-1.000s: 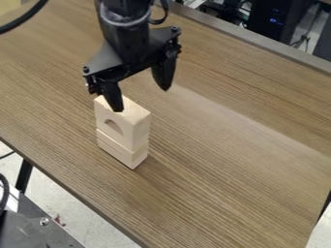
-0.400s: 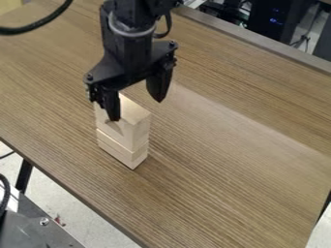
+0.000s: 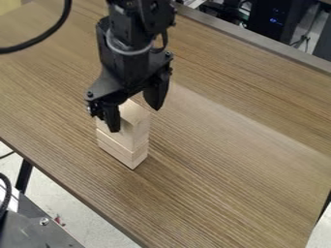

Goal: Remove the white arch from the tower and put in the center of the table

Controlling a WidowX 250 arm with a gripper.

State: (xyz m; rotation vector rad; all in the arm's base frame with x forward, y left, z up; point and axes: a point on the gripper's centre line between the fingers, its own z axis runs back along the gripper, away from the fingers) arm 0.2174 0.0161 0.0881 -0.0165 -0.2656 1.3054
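One gripper (image 3: 136, 119), its two fingers spread, straddles one pale wooden arch (image 3: 140, 130) atop one block (image 3: 123, 154). One wood-grain table (image 3: 226, 150) stands over grey floor (image 3: 72, 214).

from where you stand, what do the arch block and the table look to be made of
The arch block looks like bare, smooth wood, going by its pale, even tan faces and crisp edges. The table has a brown, low-sheen top with streaky grain running along it; that could be real wood or a wood-look laminate.
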